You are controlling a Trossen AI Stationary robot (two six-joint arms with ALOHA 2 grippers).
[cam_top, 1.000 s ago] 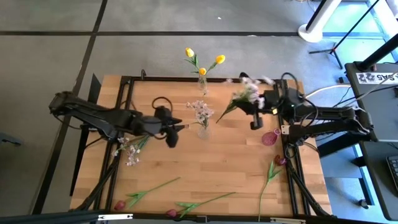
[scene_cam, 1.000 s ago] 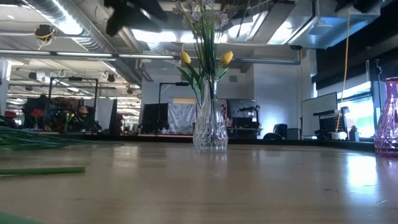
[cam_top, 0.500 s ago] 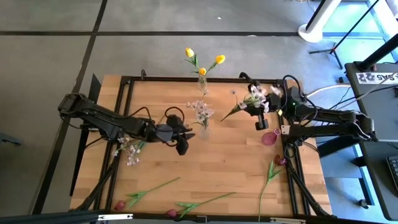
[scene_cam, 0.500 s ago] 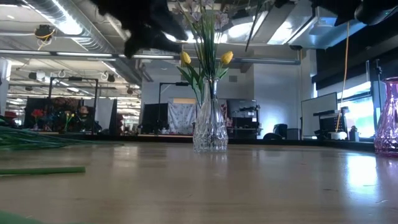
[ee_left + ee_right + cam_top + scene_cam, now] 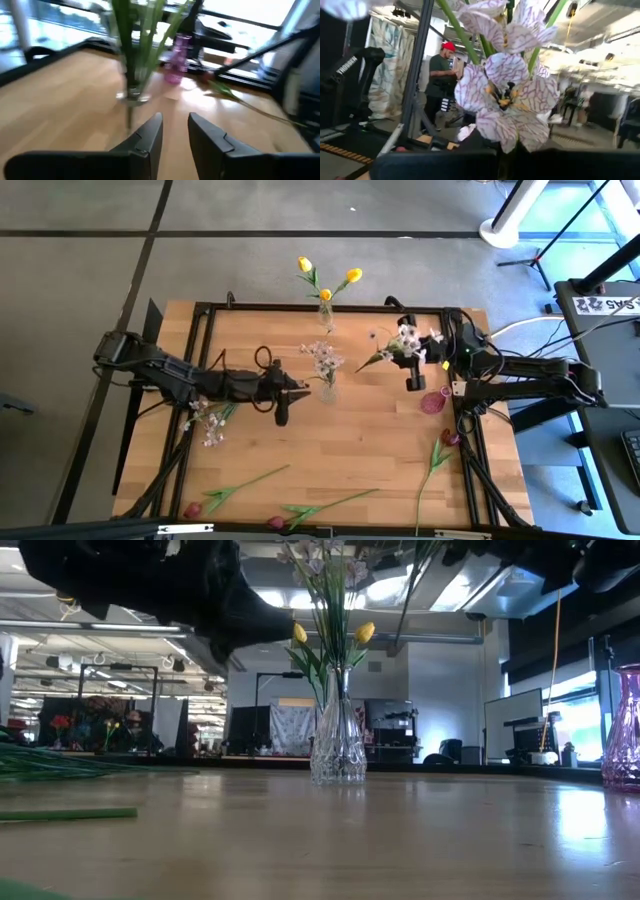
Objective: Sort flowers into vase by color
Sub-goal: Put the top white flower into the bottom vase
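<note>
A clear glass vase (image 5: 327, 390) (image 5: 338, 745) stands mid-table with white-pink blossom sprays (image 5: 323, 360) in it. My left gripper (image 5: 289, 393) (image 5: 175, 134) is open just left of that vase (image 5: 132, 94). My right gripper (image 5: 410, 370) hovers to the vase's right, shut on another white-pink spray (image 5: 404, 340) (image 5: 505, 95), whose stem slants toward the vase. Yellow tulips (image 5: 326, 280) stand in a vase at the far edge. One more spray (image 5: 210, 420) and dark red-pink tulips (image 5: 240, 485) (image 5: 325, 507) (image 5: 436, 460) lie flat on the table. My right gripper holds the white-pink spray just below its blossoms (image 5: 403, 353), lifted clear of the table. The stem's free end (image 5: 362, 367) points toward the clear vase. The blossoms fill the right wrist view and hide the fingers, so the kind of hold does not show.
A pink vase (image 5: 433, 402) (image 5: 624, 730) (image 5: 175, 62) stands near the right edge, close under my right arm. The black frame rails (image 5: 200, 340) run along the table's sides. Bare wood (image 5: 350, 435) lies between the clear vase and the tulips at the near edge.
My left gripper has moved toward the table's right, closing on the clear vase, and has come lower in the low view. My right gripper has stayed about where it was, while the spray has steadied and its stem now shows beside the vase's flowers in the low view.
</note>
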